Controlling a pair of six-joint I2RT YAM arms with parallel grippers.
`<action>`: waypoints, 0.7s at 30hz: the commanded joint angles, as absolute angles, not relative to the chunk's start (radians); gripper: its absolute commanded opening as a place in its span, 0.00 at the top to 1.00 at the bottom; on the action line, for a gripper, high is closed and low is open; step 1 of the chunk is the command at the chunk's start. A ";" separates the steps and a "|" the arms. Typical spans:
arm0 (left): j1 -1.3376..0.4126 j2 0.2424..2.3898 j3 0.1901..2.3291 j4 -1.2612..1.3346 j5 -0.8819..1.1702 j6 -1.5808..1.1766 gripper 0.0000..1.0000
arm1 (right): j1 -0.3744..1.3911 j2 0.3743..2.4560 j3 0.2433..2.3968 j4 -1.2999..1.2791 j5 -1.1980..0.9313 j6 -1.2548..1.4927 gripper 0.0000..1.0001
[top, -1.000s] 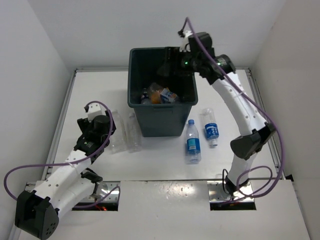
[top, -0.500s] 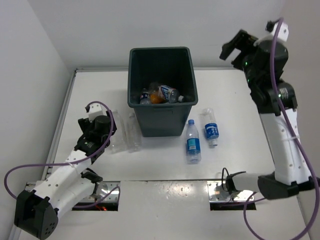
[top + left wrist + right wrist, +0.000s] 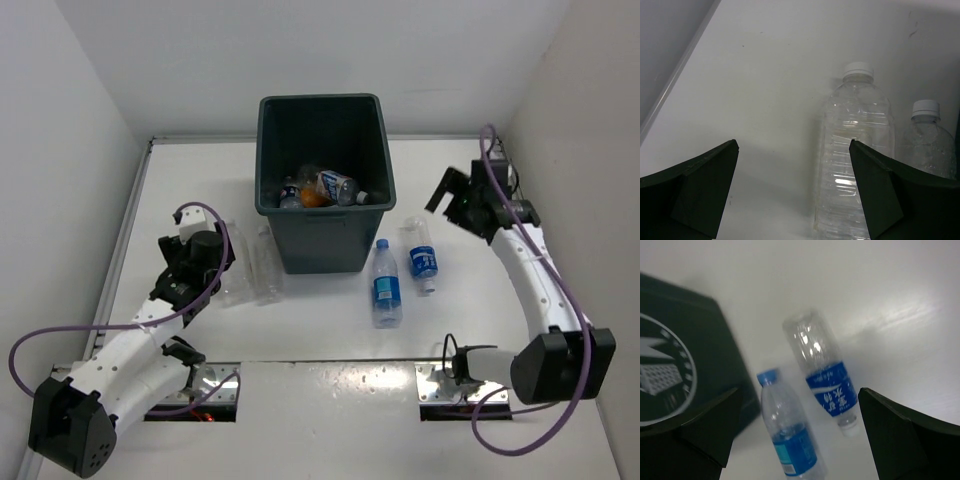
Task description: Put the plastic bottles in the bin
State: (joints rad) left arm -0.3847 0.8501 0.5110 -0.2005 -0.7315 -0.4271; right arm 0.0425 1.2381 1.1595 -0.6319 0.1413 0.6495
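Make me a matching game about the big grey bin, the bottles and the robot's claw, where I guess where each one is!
Things
1. tall dark grey plastic bin
2. clear plastic bottle with a blue cap and blue label
3. larger plain clear plastic bottle with a white cap
4. right gripper

Places
A. lying on the table, left of the bin
B. open, above the right side of the table
C. standing at the middle back of the table
D. lying on the table, just right of the bin

Pairs: 1-C, 2-D, 3-A, 4-B
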 commanded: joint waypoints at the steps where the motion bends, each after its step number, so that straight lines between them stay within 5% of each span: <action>1: -0.394 0.848 0.505 -0.179 -0.729 -0.422 0.00 | 0.066 1.264 1.057 -0.591 -0.020 0.675 0.00; 9: -0.403 0.848 0.495 -0.179 -0.729 -0.422 0.00 | 0.060 1.396 0.867 -0.543 -0.038 0.646 0.00; 21: -0.403 0.848 0.495 -0.170 -0.710 -0.413 0.00 | 0.037 1.607 0.916 -0.541 -0.034 0.627 0.00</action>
State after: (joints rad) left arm -0.3931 0.8501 0.4992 -0.1936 -0.7219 -0.4229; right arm 0.0414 1.5692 0.8600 -0.5610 -0.0135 0.6350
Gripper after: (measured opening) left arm 0.997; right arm 0.997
